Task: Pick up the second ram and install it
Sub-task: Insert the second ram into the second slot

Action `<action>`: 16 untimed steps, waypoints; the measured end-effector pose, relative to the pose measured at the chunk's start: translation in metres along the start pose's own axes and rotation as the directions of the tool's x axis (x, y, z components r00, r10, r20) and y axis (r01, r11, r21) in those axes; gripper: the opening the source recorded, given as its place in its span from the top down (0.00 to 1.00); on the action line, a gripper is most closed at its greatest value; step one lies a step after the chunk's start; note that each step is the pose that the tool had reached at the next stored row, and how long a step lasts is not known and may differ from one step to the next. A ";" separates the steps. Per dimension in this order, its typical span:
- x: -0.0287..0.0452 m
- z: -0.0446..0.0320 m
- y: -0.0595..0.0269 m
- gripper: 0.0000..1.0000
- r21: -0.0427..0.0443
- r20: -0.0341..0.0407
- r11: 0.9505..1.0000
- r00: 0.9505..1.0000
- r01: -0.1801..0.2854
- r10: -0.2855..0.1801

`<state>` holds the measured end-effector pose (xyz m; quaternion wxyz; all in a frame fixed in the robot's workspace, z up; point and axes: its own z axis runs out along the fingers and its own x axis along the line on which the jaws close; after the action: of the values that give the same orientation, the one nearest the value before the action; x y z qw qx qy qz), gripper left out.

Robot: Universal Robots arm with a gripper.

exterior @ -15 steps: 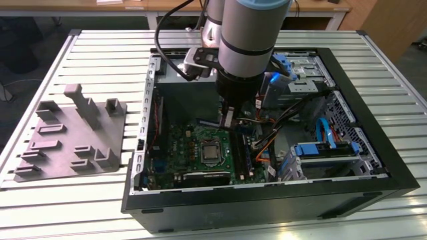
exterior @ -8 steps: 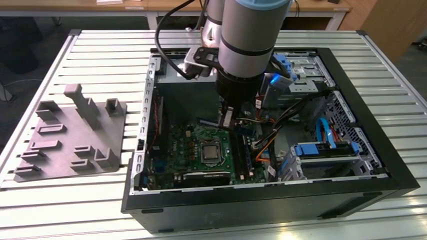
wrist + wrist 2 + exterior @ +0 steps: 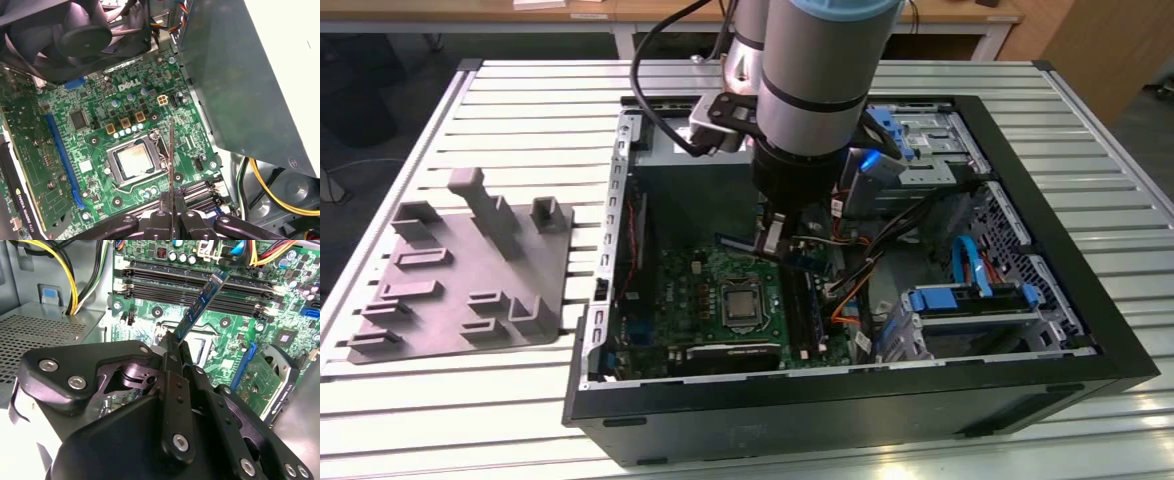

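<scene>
My gripper is down inside the open computer case, shut on the second ram, a thin dark green-blue stick. In the second wrist view the ram juts out tilted from between the fingers, its far end hanging over the long black slots without being seated. In the first wrist view the ram shows edge-on as a thin line beside the CPU socket. It hangs just above the green motherboard.
A grey holder fixture lies on the slatted table on the exterior view's left. Inside the case are yellow and orange cables, blue drive brackets, an expansion card and a black fan. The case walls close in all round.
</scene>
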<state>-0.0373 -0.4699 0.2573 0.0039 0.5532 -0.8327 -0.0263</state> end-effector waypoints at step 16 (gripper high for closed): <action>0.0000 0.0008 0.0000 0.86 0.003 0.002 0.996 0.996 -0.084 0.084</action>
<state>-0.0373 -0.4699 0.2565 0.0034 0.5176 -0.8553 -0.0254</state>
